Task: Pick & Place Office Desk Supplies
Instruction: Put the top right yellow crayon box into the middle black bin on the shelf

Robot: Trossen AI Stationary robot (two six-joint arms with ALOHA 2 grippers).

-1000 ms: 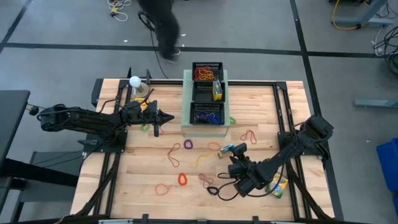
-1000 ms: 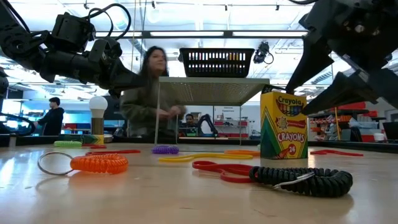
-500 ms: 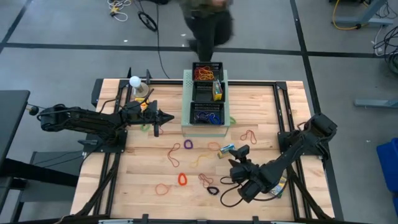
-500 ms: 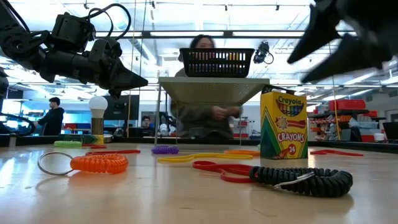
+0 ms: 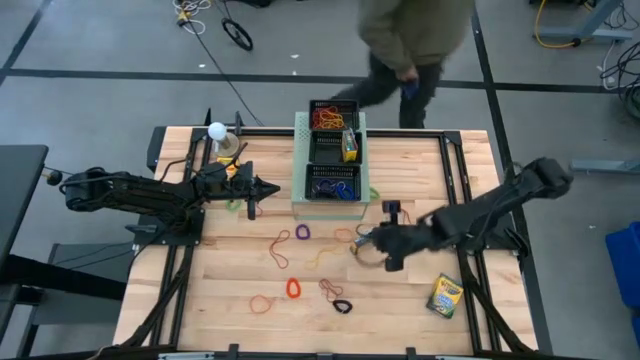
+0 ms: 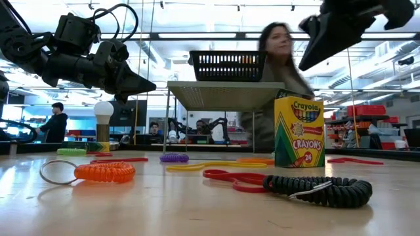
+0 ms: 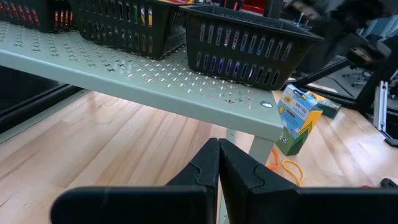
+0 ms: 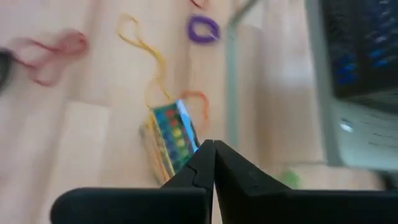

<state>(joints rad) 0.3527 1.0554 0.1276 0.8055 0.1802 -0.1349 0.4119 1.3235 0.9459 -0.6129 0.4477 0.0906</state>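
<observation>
High view: the right gripper (image 5: 368, 241) hangs above the crayon box (image 5: 362, 240) that lies just south of the pale-green perforated box (image 5: 300, 160), near the centre of the wooden surface (image 5: 220, 280). Its fingers are pressed together with nothing between them, and that is the risk. A descent from here would, I judge, strike the box with a shut tip and shove or topple it instead of straddling it. The orange band (image 8: 198, 99) beside the box could snag as well. Whether the tip already touches the box is hard to tell, since the right wrist view is smeared.

A second crayon box (image 5: 444, 296) lies at about four o'clock from the gripper, well apart. Loose bands, among them a purple loop (image 5: 302, 232) and an orange coil (image 5: 294, 288), lie scattered at eight to nine o'clock. The mesh trays (image 5: 333, 180) sit on the perforated box at twelve o'clock.

The left gripper (image 5: 268, 189) is also shut and empty, waiting beside the box's west edge.
</observation>
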